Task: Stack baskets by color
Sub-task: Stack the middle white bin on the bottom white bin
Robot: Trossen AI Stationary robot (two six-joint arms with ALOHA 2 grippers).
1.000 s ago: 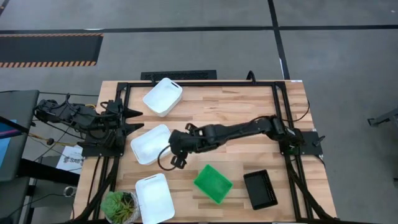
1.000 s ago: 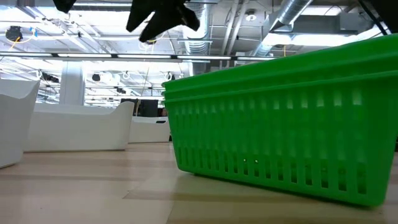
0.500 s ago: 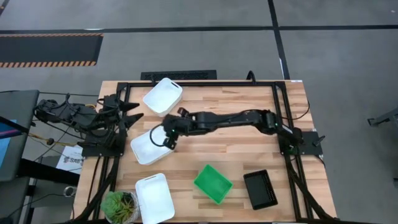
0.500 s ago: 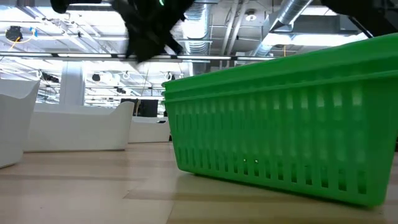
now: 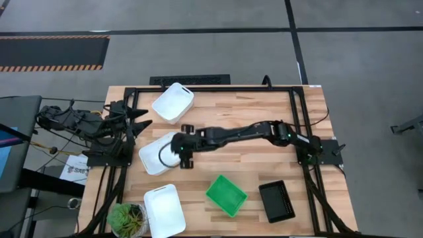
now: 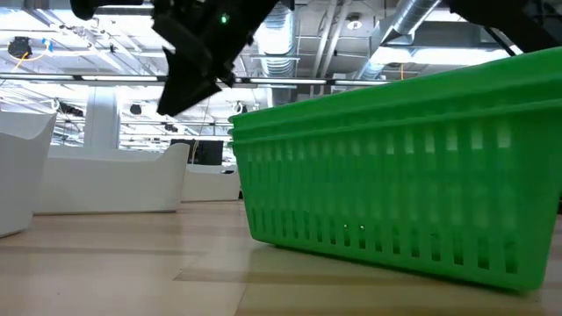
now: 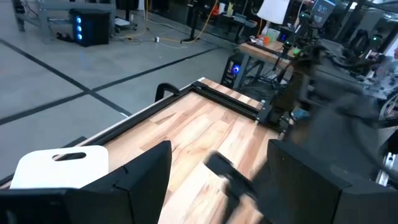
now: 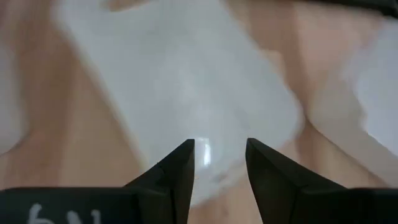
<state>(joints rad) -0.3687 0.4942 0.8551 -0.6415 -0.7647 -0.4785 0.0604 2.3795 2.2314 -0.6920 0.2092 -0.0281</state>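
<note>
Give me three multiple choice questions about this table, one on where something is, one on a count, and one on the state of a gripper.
1. Where is the plant?
A. near left corner of the table
B. far right corner
C. inside the green basket

2. How many white baskets show separately in the high view?
A. one
B. three
C. five

3. What is the right gripper doing?
A. parked off the table
B. jaws open over the middle white basket
C. clamped on the black basket

Answers: 1 A, the plant sits beside the nearest white basket. 2 B, the third lies farthest away. 3 B, the right wrist view shows white between parted jaws.
</note>
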